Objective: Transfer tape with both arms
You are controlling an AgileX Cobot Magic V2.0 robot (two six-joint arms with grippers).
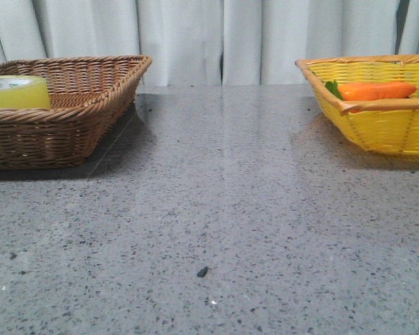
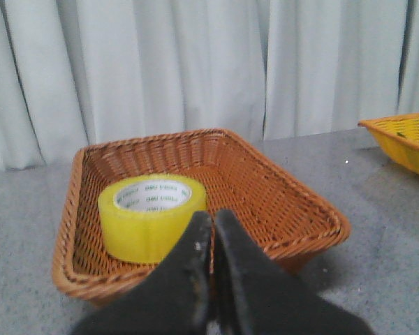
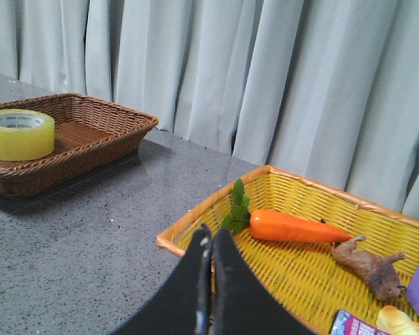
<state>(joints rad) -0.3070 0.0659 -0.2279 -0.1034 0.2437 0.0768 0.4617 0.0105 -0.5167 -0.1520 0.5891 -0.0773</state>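
The tape (image 2: 151,216), a wide yellow roll with a white printed core, lies flat in the brown wicker basket (image 2: 293,202). It also shows in the front view (image 1: 17,92) at the far left and in the right wrist view (image 3: 19,133). My left gripper (image 2: 211,220) is shut and empty, held just in front of the tape near the basket's front rim. My right gripper (image 3: 211,236) is shut and empty, over the near rim of the yellow basket (image 3: 209,208). Neither gripper shows in the front view.
The brown basket (image 1: 84,115) stands at the back left, the yellow basket (image 1: 384,129) at the back right. The yellow basket holds an orange carrot (image 3: 297,227), a small brown animal toy (image 3: 371,264) and other small items. A white curtain hangs behind the grey speckled table (image 1: 216,209).
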